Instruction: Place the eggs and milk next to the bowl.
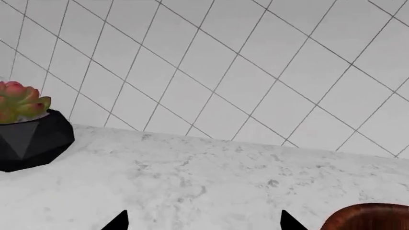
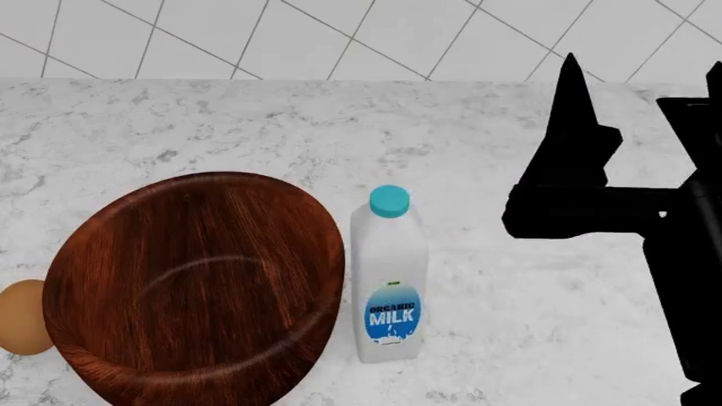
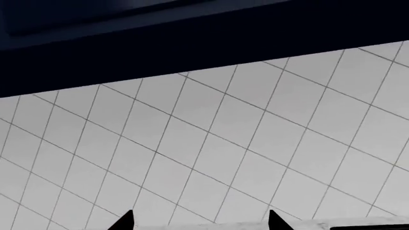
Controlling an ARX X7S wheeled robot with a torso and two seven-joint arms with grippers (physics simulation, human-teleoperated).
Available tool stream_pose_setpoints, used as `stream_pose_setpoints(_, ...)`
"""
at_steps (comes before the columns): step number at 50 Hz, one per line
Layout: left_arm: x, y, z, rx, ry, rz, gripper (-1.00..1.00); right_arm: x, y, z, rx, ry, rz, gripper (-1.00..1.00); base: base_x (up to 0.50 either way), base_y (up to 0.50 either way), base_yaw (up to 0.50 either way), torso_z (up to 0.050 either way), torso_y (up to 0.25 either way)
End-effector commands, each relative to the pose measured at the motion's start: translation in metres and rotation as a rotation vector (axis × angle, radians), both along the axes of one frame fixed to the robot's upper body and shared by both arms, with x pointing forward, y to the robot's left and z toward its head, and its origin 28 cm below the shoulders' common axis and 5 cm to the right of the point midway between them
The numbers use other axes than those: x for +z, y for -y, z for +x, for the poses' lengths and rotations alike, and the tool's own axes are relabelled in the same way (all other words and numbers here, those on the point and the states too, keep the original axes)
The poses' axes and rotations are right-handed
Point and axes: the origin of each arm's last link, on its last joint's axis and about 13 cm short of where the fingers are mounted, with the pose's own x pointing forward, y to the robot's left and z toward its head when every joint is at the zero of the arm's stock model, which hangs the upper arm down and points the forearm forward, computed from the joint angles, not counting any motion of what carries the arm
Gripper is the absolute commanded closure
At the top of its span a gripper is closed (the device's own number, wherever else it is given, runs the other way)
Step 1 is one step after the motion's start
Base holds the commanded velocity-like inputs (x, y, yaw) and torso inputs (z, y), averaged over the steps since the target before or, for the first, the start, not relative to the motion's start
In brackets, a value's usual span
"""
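Note:
The large dark wooden bowl (image 2: 192, 279) sits on the marble counter at the front left. The milk (image 2: 390, 279), a white bottle with a blue cap, stands upright just right of the bowl, close to its rim. One pale tan-orange egg (image 2: 20, 317) lies at the bowl's left side, partly hidden by it; the darker egg is out of view. My left gripper (image 1: 204, 224) is open and empty over bare counter, with the bowl's rim (image 1: 370, 218) beside it. My right gripper (image 3: 199, 223) is open and empty, facing the tiled wall. The right arm (image 2: 587, 203) hangs right of the milk.
A succulent in a black faceted pot (image 1: 28, 141) stands on the counter (image 1: 211, 182) by the white tiled back wall (image 1: 255, 62). A dark cabinet underside (image 3: 191, 38) hangs above the wall tiles.

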Motion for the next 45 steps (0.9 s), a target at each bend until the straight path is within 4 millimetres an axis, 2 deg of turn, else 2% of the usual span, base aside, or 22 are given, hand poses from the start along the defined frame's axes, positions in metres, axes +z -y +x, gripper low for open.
stream_pose_setpoints(1,-0.011,-0.003,-0.02,0.144,-0.095,-0.067,-1.0,-0.011,-0.002,0.001,-0.01,0.01,0.079,-1.0,0.0,0.0,0.0,0.0,0.0)
stream_pose_setpoints(23,-0.018,-0.02,-0.039,0.266,-0.165,-0.056,-1.0,-0.019,-0.001,-0.002,-0.017,-0.015,0.079,-1.0,0.0,0.0,0.0,0.0,0.0)
stream_pose_setpoints(29,-0.024,-0.026,-0.035,0.275,-0.193,-0.033,-1.0,-0.021,-0.002,0.0,-0.013,-0.02,0.079,-1.0,0.0,0.0,0.0,0.0,0.0)
stream_pose_setpoints(40,-0.035,-0.033,-0.016,0.264,-0.259,-0.003,-1.0,-0.023,-0.004,0.001,-0.015,-0.029,0.074,-1.0,0.0,0.0,0.0,0.0,0.0)
stream_pose_setpoints(45,-0.032,-0.035,-0.009,0.248,-0.316,-0.01,-1.0,-0.02,-0.005,0.0,-0.012,-0.024,0.072,-1.0,0.0,0.0,0.0,0.0,0.0)
